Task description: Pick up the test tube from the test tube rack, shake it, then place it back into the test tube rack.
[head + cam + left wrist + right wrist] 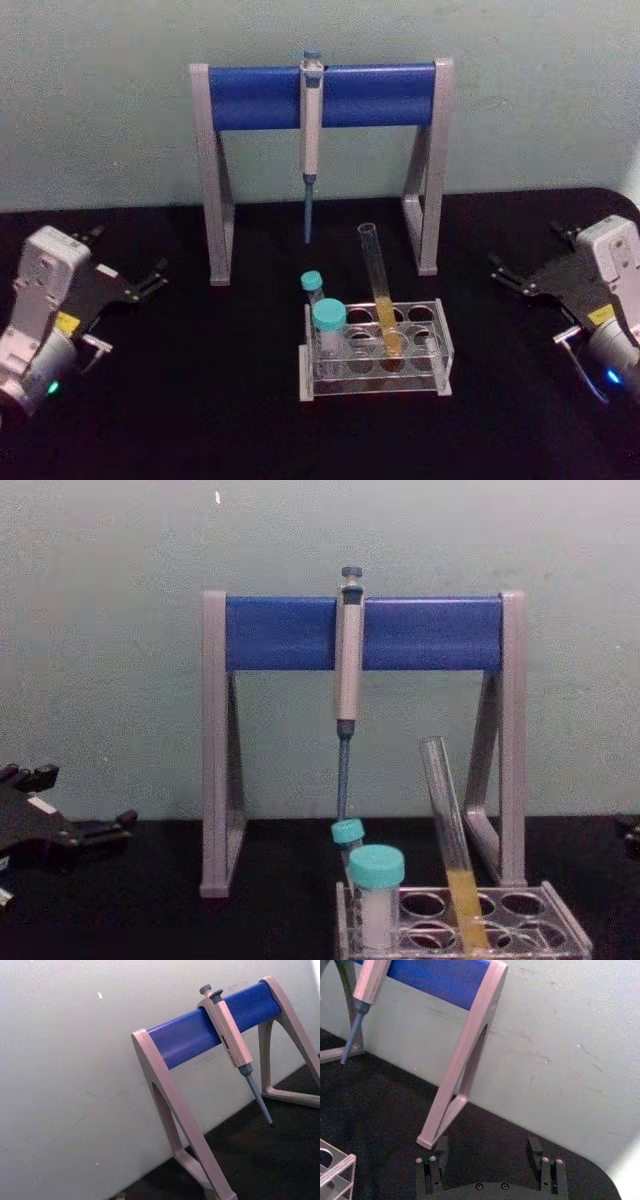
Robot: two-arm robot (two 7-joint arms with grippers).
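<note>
1. While parked at tabletop's side edges, left gripper (158, 278) and right gripper (497, 272) gape empty (left probably).
2. Uncapped test tube (378, 285) leans in test tube rack (375, 390), front centre; skewed grab could jam it, shaking could spill.

Grey-and-blue stand (250, 95); pipette (311, 125) on its bar; two teal-capped tubes (328, 322) in front
</note>
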